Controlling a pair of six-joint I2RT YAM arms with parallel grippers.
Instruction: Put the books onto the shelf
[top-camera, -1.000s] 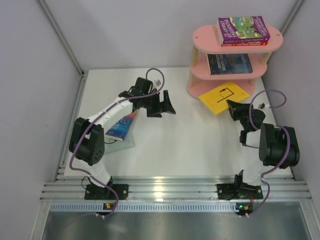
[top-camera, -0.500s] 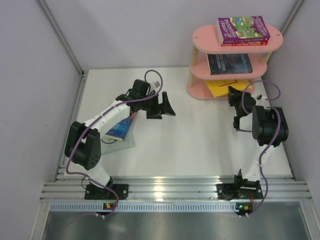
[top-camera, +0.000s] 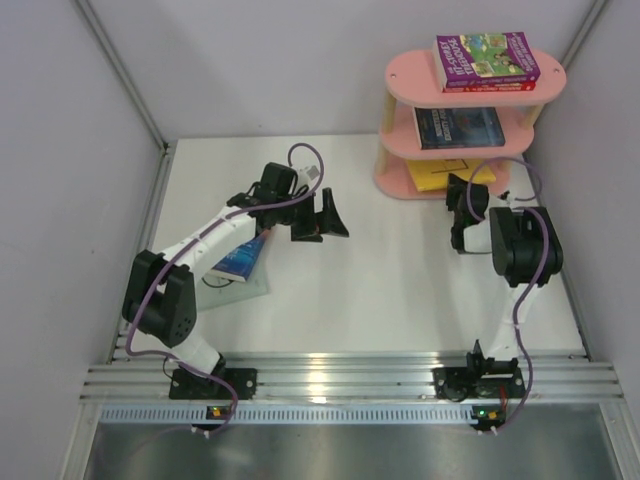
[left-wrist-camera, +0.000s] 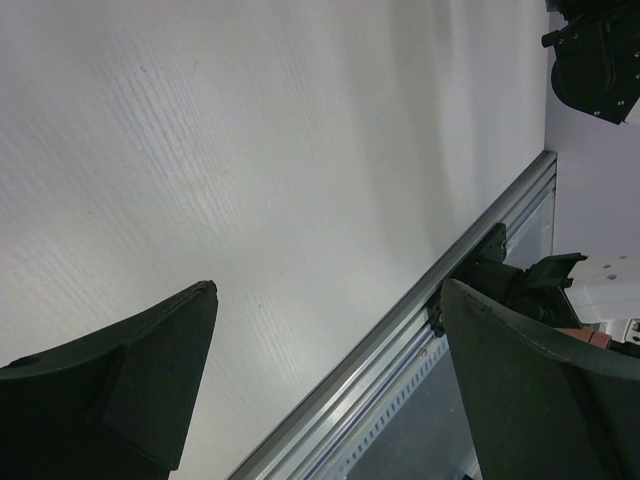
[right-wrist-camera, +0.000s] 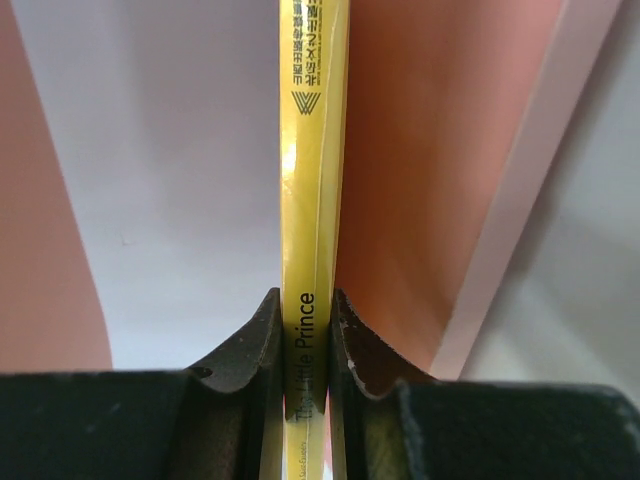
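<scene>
Yellow book (top-camera: 430, 177), clamped in right hand (right-wrist-camera: 305, 300), entered shelf (top-camera: 400, 80); left hand (top-camera: 325, 215) gapes over table (top-camera: 380, 290).

A matte white counter (top-camera: 380, 290) with a faint ribbed grain fills the middle of the scene. Plain pale grey wall panels (top-camera: 250, 70) close it in on the far side, the left and the right. They meet at slanting aluminium corner struts (top-camera: 118, 72). A grooved aluminium rail (top-camera: 350, 378) runs along the near edge and catches bright glints of light from above. Nearer still lies a dull grey brushed steel sheet (top-camera: 350, 450) with a soft reflection.
</scene>
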